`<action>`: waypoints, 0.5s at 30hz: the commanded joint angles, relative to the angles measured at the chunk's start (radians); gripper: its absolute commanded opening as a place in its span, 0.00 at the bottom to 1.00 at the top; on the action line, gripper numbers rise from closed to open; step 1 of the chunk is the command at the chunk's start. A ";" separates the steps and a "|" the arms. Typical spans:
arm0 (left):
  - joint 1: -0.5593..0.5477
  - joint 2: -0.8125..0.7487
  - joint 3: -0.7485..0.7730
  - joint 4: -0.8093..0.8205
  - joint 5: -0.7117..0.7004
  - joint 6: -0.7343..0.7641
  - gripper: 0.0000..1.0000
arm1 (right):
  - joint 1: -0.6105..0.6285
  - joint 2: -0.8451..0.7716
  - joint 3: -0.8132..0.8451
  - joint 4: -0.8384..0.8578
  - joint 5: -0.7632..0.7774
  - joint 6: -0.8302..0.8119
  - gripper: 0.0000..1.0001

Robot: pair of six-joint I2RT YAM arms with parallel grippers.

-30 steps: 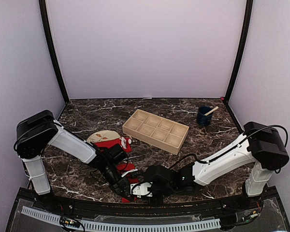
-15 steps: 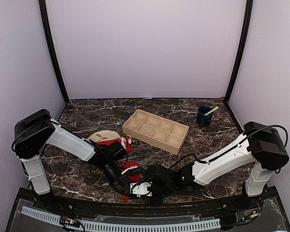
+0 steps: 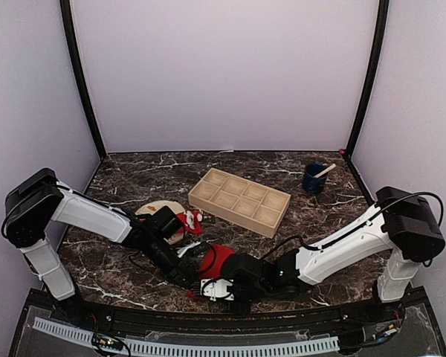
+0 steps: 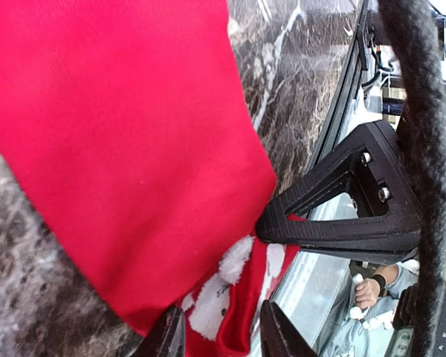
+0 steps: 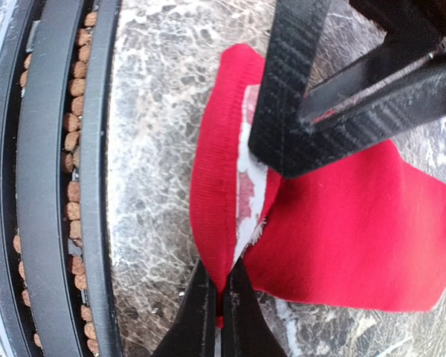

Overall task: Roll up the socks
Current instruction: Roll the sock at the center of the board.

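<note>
**Near edge of the table (image 3: 119, 282).** The sock (image 3: 218, 259) was a flat strip running toward the edge a second ago. Its near end is now gathered up at the grippers, its far part still flat on the table, and the left arm has swung outward to the left. Judged from this, the first turn of the roll is begun, but no tight bundle exists yet.

The right gripper (image 5: 217, 299) is closed to a sliver on the sock's near hem, beside the white markings (image 5: 245, 186). The left gripper (image 4: 221, 336) comes in from the opposite side, close against the right one. Its fingers (image 4: 166, 338) stand narrowly apart with the white-marked fold between them, apparently not clamped on it, though the tips are cropped.

**Farther off.** A second sock (image 3: 187, 219) rests on the plate (image 3: 150, 209), clear of both grippers. Beyond stand the tray (image 3: 240, 199) and the cup (image 3: 313, 179).
</note>
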 commanded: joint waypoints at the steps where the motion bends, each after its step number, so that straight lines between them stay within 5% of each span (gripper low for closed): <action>1: 0.008 -0.057 -0.018 -0.006 -0.041 -0.014 0.36 | -0.003 0.000 0.034 -0.033 0.032 0.040 0.00; 15: 0.022 -0.217 -0.072 0.018 -0.245 -0.050 0.33 | -0.039 0.022 0.104 -0.095 -0.063 0.096 0.00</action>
